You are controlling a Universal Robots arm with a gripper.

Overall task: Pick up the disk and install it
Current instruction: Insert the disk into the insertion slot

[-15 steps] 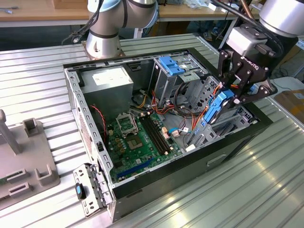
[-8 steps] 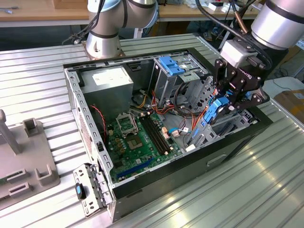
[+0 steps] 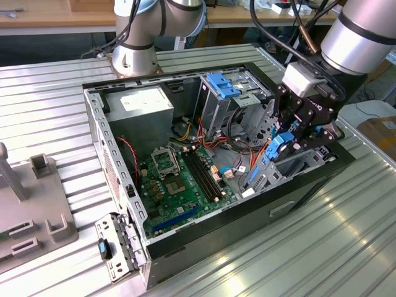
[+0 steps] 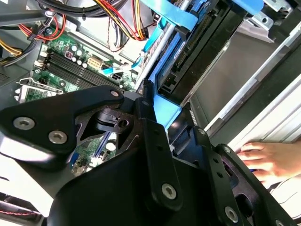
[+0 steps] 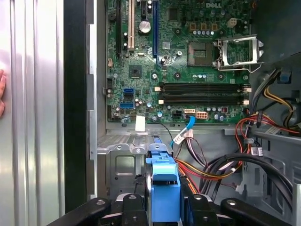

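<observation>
Jaws: closed on the tab end of the disk point(image 3: 270, 154); gripper point(image 3: 296, 137) hangs over the front corner of the computer case point(image 3: 247, 223)
Disk place: held at the mouth of the metal drive bay point(image 5: 123, 162); not seated
Disk axis: long axis slopes steeply down from the jaws toward the motherboard point(image 3: 179, 179); blue tab uppermost
Risk, cables: lower end could snag the red and orange cables point(image 5: 207, 167) just beside the bay
Risk, tilt: a rail may jam on the bay's edge
Risk, hand: a person's hand point(image 4: 263, 157) lies near the case, by the surface point(image 3: 322, 247)

Blue-tabbed disk point(image 5: 165, 186) pinched in claw point(image 5: 164, 207); metal bay point(image 5: 123, 162), green motherboard point(image 5: 178, 61), cables point(image 5: 225, 165) beyond.
</observation>
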